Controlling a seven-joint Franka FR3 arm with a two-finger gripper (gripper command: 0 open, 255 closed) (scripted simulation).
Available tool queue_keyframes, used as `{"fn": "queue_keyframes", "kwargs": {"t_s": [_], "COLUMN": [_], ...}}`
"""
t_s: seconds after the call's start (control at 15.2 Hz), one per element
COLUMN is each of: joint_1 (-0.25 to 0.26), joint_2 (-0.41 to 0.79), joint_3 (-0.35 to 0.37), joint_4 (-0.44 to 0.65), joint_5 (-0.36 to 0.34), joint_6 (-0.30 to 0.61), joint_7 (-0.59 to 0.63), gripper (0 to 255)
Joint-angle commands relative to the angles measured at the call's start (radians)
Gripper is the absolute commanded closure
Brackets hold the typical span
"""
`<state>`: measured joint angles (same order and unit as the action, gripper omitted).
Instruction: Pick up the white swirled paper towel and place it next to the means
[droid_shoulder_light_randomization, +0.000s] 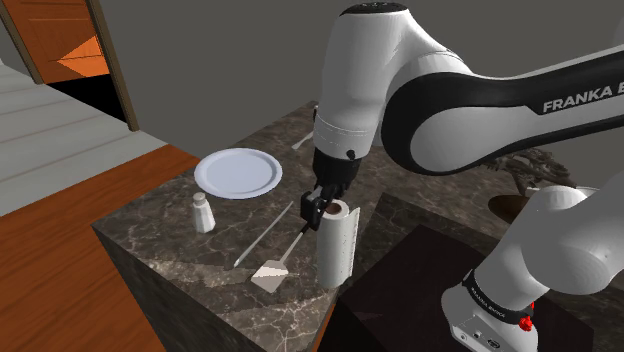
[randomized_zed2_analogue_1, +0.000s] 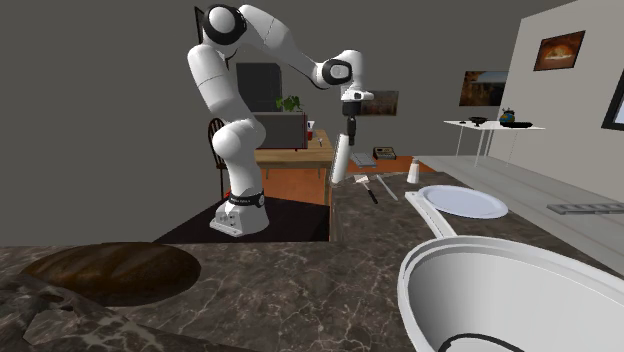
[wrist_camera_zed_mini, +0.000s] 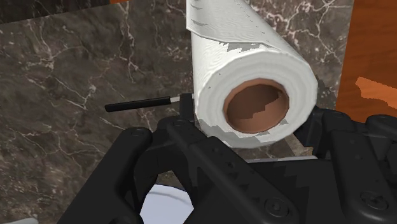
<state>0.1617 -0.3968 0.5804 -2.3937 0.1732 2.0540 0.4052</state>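
The white paper towel roll (droid_shoulder_light_randomization: 335, 250) hangs tilted in my gripper just above the dark marble counter (droid_shoulder_light_randomization: 170, 250), near its edge by the stand. My gripper (droid_shoulder_light_randomization: 320, 212) hangs at the roll's top, pointing down. In the wrist view the roll's brown core (wrist_camera_zed_mini: 254, 108) faces me, and my gripper (wrist_camera_zed_mini: 251, 114) is closed on the roll, with one black finger on each side of the roll's top. The second exterior view has the gripper (randomized_zed2_analogue_1: 351, 128) just over the roll (randomized_zed2_analogue_1: 342, 160). The roll is held just off the counter.
A spatula (droid_shoulder_light_randomization: 273, 270) and a long thin utensil (droid_shoulder_light_randomization: 262, 235) lie beside the roll. A small white shaker (droid_shoulder_light_randomization: 203, 212) and a white plate (droid_shoulder_light_randomization: 238, 172) sit further along the counter. A fork (droid_shoulder_light_randomization: 303, 140) lies at the far edge. A large white bowl (randomized_zed2_analogue_1: 500, 290) stands near the second camera.
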Motion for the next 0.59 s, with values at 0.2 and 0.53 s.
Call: {"fn": "queue_keyframes", "kwargs": {"t_s": [0.2,0.53], "joint_1": [0.000,0.002], "joint_2": [0.000,-0.023], "joint_3": [0.000,-0.014], "joint_4": [0.000,0.050], "joint_5": [0.000,0.002], "joint_6": [0.000,-0.072], "joint_7": [0.000,-0.005], "gripper": [0,0]}}
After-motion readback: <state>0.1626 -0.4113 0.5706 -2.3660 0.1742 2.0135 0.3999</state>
